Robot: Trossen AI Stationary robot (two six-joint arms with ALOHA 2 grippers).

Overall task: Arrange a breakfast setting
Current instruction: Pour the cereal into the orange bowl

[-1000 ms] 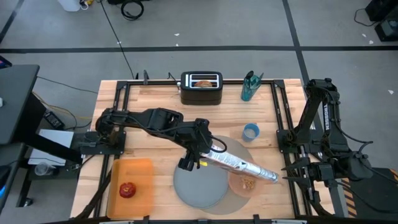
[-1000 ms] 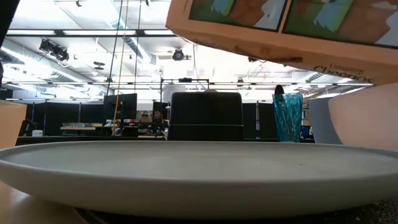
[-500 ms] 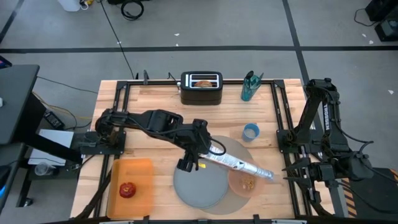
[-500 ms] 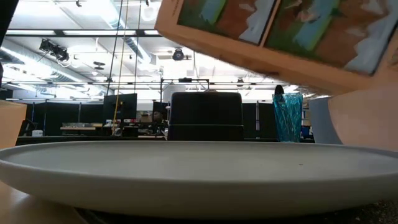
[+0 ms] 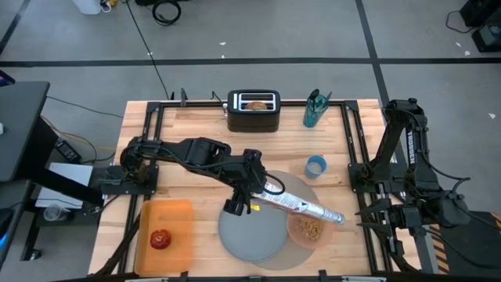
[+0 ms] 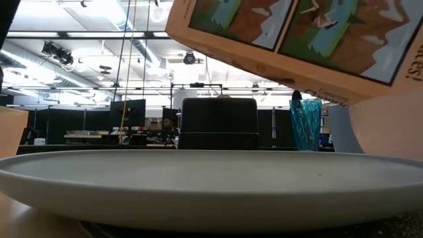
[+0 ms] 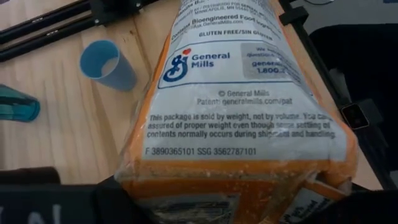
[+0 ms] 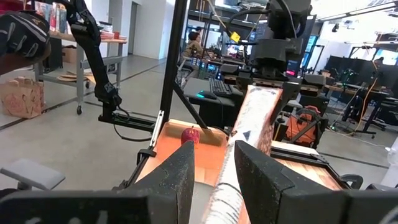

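Observation:
My left gripper (image 5: pixel 252 190) is shut on a cereal box (image 5: pixel 301 207) over the large round grey mat (image 5: pixel 301 188). The box slants down over the translucent pink bowl (image 5: pixel 309 230), which holds brown cereal (image 5: pixel 311 229). The round grey-blue plate (image 5: pixel 252 232) lies on the mat beside the bowl. The bagel (image 5: pixel 255 103) sticks up from the black toaster (image 5: pixel 254 112). The small red apple (image 5: pixel 160 239) lies on the orange tray (image 5: pixel 176 215). My right gripper (image 8: pixel 213 155) is open and waits at the table's right edge. Dark spoons stand in the teal glass. My left gripper holds the cereal box by its closed bottom end (image 7: pixel 236 186), one finger on each broad face. The fingers come from the table's left, along the box's length. The box is lifted clear and slants down, its far end (image 5: pixel 337 218) lowest, over the bowl.
A blue cup (image 5: pixel 315 166) stands just beyond the mat at the right. A teal glass (image 5: pixel 315 108) stands at the far edge, right of the toaster. Black rails run along the table's left and right sides.
My left gripper has tipped the cereal box steeper over the bowl, and the box's low end has drawn back a little toward the table's left. The heap of cereal in the bowl has grown.

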